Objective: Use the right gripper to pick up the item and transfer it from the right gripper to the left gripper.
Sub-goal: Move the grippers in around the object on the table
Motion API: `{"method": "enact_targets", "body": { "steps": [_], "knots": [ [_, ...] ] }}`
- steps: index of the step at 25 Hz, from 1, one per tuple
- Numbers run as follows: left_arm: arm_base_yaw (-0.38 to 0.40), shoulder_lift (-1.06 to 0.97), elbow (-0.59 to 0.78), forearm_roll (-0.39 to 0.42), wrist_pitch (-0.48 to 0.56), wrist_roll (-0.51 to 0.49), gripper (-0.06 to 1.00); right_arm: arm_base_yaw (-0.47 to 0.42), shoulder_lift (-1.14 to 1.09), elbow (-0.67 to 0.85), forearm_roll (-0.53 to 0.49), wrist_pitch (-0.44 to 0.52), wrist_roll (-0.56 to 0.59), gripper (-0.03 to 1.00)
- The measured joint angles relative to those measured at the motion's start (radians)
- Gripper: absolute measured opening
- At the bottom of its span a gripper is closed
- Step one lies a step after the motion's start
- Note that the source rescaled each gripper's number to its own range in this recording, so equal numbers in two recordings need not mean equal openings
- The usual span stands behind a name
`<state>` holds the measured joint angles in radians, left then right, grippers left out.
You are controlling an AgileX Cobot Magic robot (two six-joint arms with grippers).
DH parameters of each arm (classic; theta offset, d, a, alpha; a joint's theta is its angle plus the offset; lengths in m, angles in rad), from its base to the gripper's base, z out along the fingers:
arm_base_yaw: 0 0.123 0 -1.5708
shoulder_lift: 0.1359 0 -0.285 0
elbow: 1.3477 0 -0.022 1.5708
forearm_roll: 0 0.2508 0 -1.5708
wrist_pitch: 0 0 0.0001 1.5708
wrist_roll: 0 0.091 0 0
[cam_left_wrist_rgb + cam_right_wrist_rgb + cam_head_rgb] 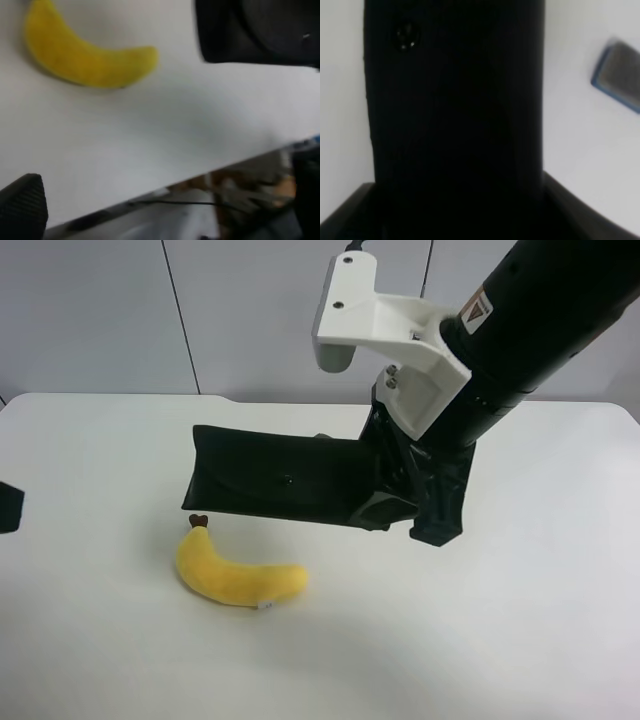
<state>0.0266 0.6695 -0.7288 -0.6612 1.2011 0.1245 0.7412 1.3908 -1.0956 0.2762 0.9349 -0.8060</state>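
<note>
My right gripper (385,495) is shut on one end of the item (285,480), a flat blackish-green case, and holds it level above the table. The case fills the right wrist view (455,115), with its small snap (406,37) showing. The free end of the case points toward the exterior high view's left. In the left wrist view, my left gripper (165,197) is open and empty, with its fingertips (22,205) far apart near the table edge. The case and the right gripper appear as a dark shape (255,30) beyond it.
A yellow plush banana (238,575) lies on the white table (520,640) below the case and also shows in the left wrist view (85,62). A small grey block with a blue base (618,75) lies on the table. A black part (8,508) sits at the exterior high view's left edge.
</note>
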Motion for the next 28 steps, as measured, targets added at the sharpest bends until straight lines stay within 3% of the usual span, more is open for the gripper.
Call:
{"method": "enact_targets", "body": {
  "steps": [5, 10, 28],
  "knots": [
    [0.000, 0.133, 0.000, -0.220, -0.003, 0.082, 1.00, 0.000, -0.012, 0.000, 0.071, -0.002, -0.037, 0.12],
    [0.000, 0.232, 0.000, -0.327, -0.007, 0.138, 1.00, 0.000, -0.015, 0.000, 0.148, -0.006, -0.072, 0.11],
    [0.001, 0.277, 0.000, -0.369, -0.012, 0.175, 1.00, 0.000, -0.016, 0.000, 0.422, -0.032, -0.211, 0.09]
  ]
}}
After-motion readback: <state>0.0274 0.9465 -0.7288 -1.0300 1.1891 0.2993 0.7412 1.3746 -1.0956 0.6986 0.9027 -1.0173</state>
